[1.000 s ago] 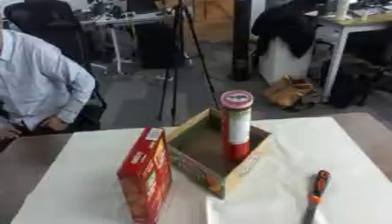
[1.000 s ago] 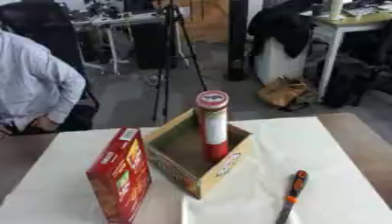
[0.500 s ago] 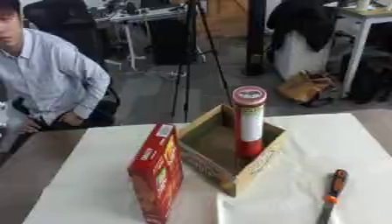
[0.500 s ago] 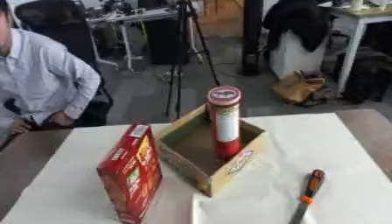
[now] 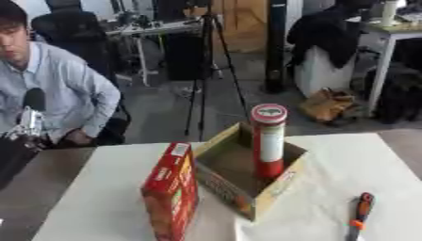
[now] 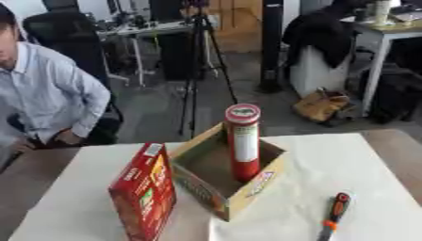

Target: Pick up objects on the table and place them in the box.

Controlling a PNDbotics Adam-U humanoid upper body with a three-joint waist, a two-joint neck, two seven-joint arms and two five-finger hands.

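One red canister (image 5: 269, 141) upright in one box (image 5: 247, 174); one red carton (image 5: 171, 197), one screwdriver (image 5: 359, 216) on surface (image 5: 107, 188); robot hand state: left empty, cannot tell if open or closed, right not visible.

left hand (image 5: 29, 123) at the left edge: black, with a silver-white middle part (otherwise blurred).

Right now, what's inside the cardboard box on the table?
A tall red can stands upright in the box, rising well above its rim. The bit of floor that shows looks bare. The near walls hide the rest of the floor.
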